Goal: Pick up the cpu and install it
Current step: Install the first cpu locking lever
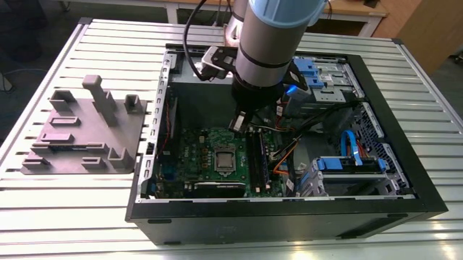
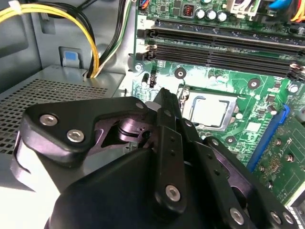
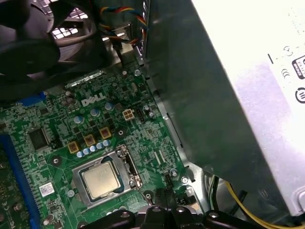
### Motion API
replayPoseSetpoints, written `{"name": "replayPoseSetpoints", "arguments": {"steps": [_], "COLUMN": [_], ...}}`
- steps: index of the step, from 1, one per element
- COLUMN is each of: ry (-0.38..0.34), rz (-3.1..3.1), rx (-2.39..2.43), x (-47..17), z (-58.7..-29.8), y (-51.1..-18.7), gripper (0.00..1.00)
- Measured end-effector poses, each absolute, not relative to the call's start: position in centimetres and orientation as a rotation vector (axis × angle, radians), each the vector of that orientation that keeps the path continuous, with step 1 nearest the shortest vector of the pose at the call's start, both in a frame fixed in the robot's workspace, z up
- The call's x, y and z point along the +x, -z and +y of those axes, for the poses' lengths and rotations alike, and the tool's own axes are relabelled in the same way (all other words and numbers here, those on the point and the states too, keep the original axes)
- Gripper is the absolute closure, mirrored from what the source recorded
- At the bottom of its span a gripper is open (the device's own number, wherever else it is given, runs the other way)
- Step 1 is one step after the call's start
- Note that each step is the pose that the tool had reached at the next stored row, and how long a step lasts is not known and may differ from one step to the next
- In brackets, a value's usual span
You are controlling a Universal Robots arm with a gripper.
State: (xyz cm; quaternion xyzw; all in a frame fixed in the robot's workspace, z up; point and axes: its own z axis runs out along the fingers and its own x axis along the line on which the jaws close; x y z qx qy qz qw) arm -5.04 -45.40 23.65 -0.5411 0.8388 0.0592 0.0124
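The cpu (image 1: pixel 223 158) is a small silver square lying flat inside the socket frame (image 1: pixel 214 158) on the green motherboard (image 1: pixel 195 149), within the open computer case. Both wrist views show it too: the cpu (image 2: pixel 208 110) and the cpu (image 3: pixel 100 179) sit level in the frame. My gripper (image 1: pixel 240 123) hangs above the board, a little off to the exterior view's right of the socket and clear of the chip. Its black fingers (image 2: pixel 167 143) meet at the tip with nothing between them. The gripper (image 3: pixel 164 198) tip shows beside the socket's corner.
A grey moulded tray (image 1: pixel 79 135) with upright posts stands on the slatted table at the exterior view's left. Memory slots (image 2: pixel 224 45), yellow cables (image 2: pixel 90 33), the grey power supply (image 3: pixel 248 95), a fan (image 3: pixel 43 43) and blue drive bays (image 1: pixel 351 162) crowd around the socket.
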Motion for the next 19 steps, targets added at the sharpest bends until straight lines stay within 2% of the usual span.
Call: {"name": "replayPoseSetpoints", "arguments": {"steps": [19], "ry": [-0.186], "rz": [2.563], "rx": [-1.77], "x": [-5.06], "z": [-45.54], "y": [-24.13], "gripper": [0.9]}}
